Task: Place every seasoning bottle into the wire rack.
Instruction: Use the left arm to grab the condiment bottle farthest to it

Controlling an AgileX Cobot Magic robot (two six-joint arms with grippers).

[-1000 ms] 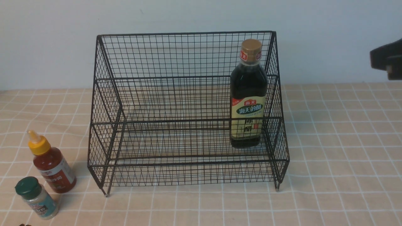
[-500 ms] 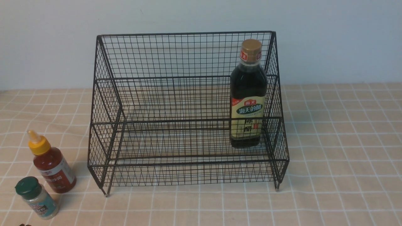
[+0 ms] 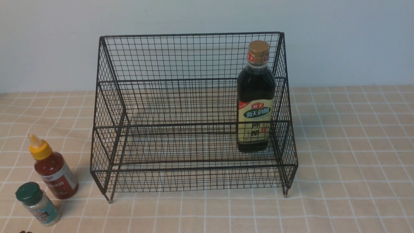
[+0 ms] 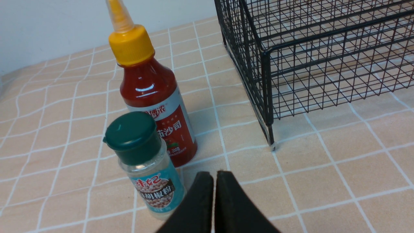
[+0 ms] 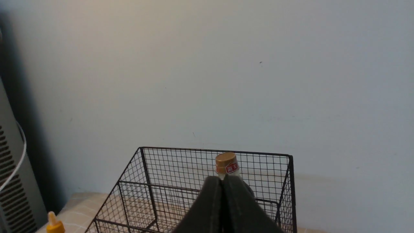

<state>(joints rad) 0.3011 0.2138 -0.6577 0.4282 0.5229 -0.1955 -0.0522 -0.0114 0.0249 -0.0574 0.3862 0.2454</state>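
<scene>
The black wire rack stands mid-table. The tall dark bottle with gold cap stands upright inside its right end. The red sauce bottle with yellow nozzle and the green-lidded jar stand on the cloth left of the rack. In the left wrist view my left gripper is shut and empty, just beside the jar and near the red bottle. In the right wrist view my right gripper is shut and empty, far back from the rack; the gold cap shows above it. Neither gripper shows in the front view.
A checked beige tablecloth covers the table, with a pale wall behind. A grey ribbed appliance with a white cable stands at the far side in the right wrist view.
The dark shape of the right arm at the front view's right edge has left the picture. The bottles and rack have not moved.
</scene>
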